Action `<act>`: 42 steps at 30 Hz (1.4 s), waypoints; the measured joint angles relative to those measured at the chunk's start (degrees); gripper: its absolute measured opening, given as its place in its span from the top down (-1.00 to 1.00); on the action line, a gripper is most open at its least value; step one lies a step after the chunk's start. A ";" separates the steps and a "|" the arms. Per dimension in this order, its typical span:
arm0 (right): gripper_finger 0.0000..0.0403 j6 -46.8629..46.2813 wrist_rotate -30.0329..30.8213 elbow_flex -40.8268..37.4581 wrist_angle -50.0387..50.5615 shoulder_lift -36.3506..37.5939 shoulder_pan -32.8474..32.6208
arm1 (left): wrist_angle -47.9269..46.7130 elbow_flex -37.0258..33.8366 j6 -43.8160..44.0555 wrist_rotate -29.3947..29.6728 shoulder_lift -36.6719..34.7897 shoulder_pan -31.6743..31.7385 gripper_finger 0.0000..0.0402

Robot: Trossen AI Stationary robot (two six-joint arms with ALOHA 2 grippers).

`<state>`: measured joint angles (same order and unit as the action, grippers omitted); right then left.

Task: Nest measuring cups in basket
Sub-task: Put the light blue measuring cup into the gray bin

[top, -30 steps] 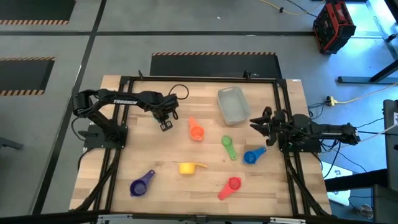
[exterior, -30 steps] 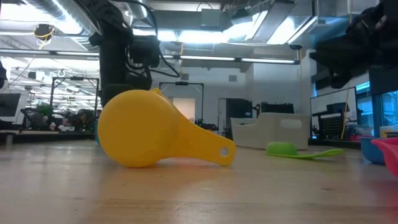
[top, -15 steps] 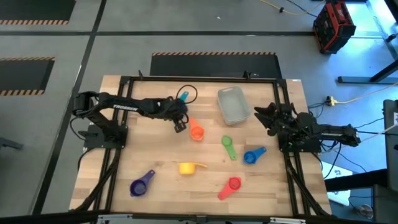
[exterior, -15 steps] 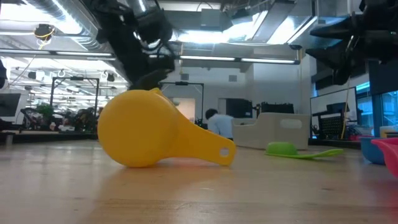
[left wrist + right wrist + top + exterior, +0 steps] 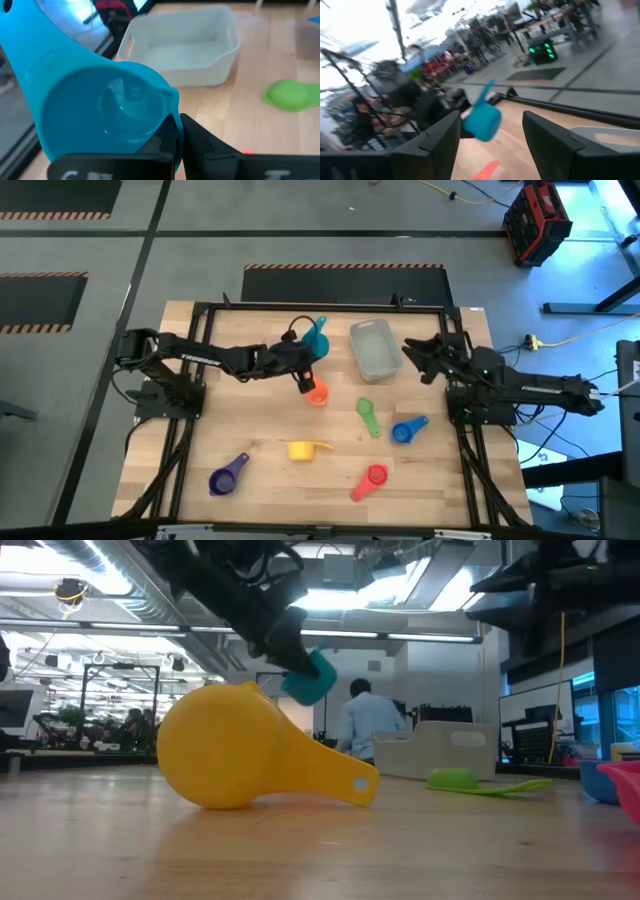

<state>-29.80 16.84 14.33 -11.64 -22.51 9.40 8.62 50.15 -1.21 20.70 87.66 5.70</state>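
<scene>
Left claw [image 5: 303,352] pinches the light blue cup [image 5: 317,339] aloft near the basket [image 5: 376,347]; right claw [image 5: 420,358] hovers spread.

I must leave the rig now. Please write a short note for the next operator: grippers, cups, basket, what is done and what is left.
Left gripper: shut on the light blue cup, held in the air just left of the basket.
Right gripper: open, empty, at the basket's right side.
On the table: orange, green, dark blue, yellow, purple and red cups.
Done: nothing is in the basket.
Left: all seven cups to nest there.
</scene>
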 joint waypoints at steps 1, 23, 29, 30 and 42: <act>-0.09 0.00 0.00 1.01 0.00 -1.81 0.75 | 0.61 0.00 -0.82 0.23 0.00 -0.44 0.99; -0.09 -0.02 -16.02 24.50 1.31 -37.09 16.47 | 1.56 0.00 -11.24 17.82 0.00 -6.65 0.99; -0.08 0.09 -17.11 29.91 1.13 -45.76 16.70 | 1.58 0.00 -11.13 21.03 0.00 -6.65 0.99; -0.08 0.10 -17.29 30.76 1.13 -47.01 16.71 | 1.58 0.00 -11.13 21.63 0.00 -6.65 0.99; -0.08 3.31 -29.81 42.14 0.61 -58.88 16.67 | 1.78 0.00 -10.91 25.85 0.00 -6.65 0.99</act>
<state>-26.50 -12.97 56.47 -11.03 -81.39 26.07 10.40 50.15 -12.12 46.56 87.66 -0.95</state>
